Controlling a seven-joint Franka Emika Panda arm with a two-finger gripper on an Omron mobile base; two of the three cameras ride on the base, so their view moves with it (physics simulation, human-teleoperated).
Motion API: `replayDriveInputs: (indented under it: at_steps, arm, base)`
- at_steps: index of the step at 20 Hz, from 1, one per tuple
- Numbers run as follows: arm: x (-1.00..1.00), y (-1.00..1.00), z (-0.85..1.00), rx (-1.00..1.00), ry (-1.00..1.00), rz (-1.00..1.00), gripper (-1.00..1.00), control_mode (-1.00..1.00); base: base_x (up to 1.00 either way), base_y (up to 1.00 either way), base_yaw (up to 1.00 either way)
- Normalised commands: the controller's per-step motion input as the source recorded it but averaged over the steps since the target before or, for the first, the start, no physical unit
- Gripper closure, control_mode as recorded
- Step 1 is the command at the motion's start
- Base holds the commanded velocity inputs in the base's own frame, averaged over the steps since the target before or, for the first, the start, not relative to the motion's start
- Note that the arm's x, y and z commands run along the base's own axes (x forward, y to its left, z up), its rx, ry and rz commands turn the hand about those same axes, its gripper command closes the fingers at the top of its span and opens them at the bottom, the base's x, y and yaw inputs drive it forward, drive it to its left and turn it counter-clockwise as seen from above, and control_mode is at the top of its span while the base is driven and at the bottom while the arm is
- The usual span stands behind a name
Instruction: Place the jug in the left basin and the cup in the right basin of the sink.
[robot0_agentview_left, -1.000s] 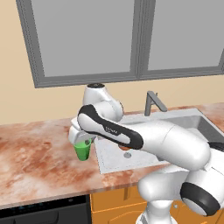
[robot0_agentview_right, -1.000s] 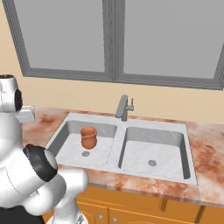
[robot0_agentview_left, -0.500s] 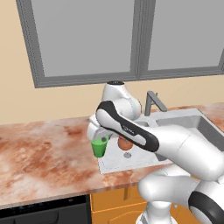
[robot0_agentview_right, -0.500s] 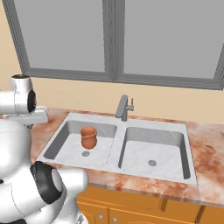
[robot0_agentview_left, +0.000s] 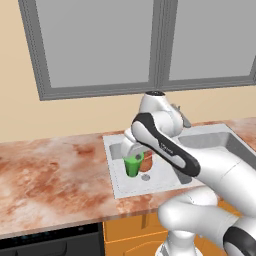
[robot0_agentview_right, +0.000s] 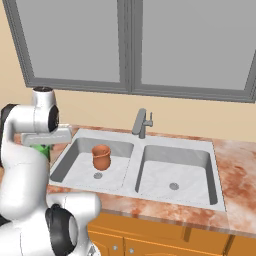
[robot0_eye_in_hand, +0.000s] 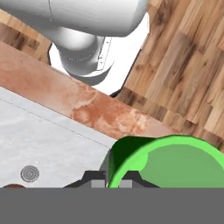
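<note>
The jug (robot0_agentview_right: 101, 156) already stood upright in the left basin (robot0_agentview_right: 75, 172), so half the job looked done. The cup (robot0_agentview_left: 133, 165) remained: bright green, tapered, handleless, pinched at its rim by the gripper (robot0_agentview_left: 134, 156) and hanging over the left basin (not its goal). The right basin (robot0_agentview_right: 192, 172) lay well apart.
</note>
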Motion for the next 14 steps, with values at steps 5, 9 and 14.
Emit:
replayDriveInputs:
  at_steps: [5, 9, 14]
  arm:
    - [0.00, -0.62, 0.00, 0.00, 0.00, -0.06, 1.00, -1.00]
    - [0.00, -0.59, 0.00, 0.00, 0.00, -0.07, 1.00, -1.00]
    - [0.00, -0.59, 0.00, 0.00, 0.00, -0.07, 1.00, -1.00]
  base:
    - [0.00, 0.00, 0.00]
    - [0.00, 0.00, 0.00]
    - [0.00, 0.00, 0.00]
